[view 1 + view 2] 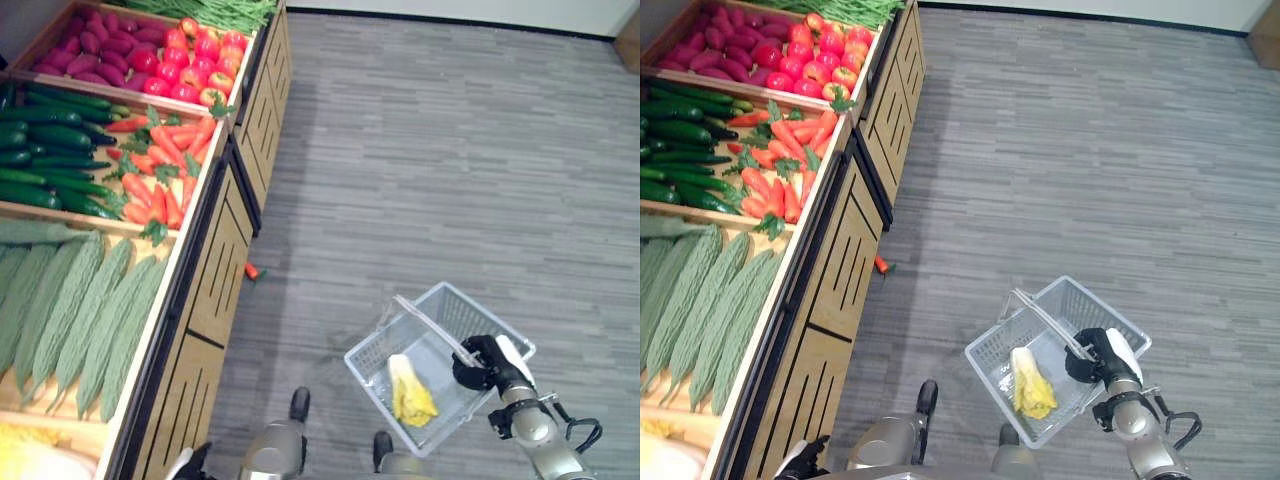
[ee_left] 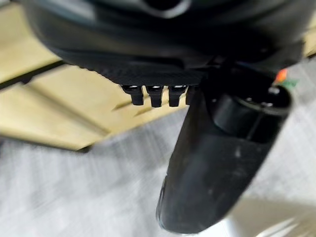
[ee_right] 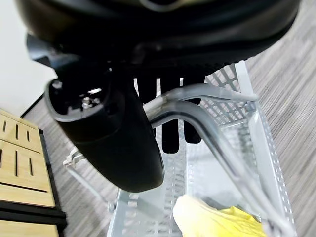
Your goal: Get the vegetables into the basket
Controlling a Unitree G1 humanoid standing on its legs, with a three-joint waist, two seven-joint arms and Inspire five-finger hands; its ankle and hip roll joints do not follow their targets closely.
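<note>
A light grey plastic basket (image 1: 372, 366) hangs low over the grey floor at the lower right. My right hand (image 1: 482, 363) is shut on the basket's handle (image 3: 197, 106), fingers curled round the bar in the right wrist view. A pale yellow-green cabbage (image 1: 410, 393) lies inside the basket; its yellow leaves (image 3: 213, 220) also show below the handle. My left hand (image 2: 217, 163) hangs beside the wooden stand, fingers relaxed and holding nothing.
A wooden produce stand (image 1: 215, 270) runs along the left, with bitter gourds (image 1: 90, 300), carrots (image 1: 160, 165), cucumbers (image 1: 50, 150), red tomatoes (image 1: 200, 60) and purple tubers (image 1: 100, 45). One small carrot (image 1: 253, 271) lies on the floor by the stand's base.
</note>
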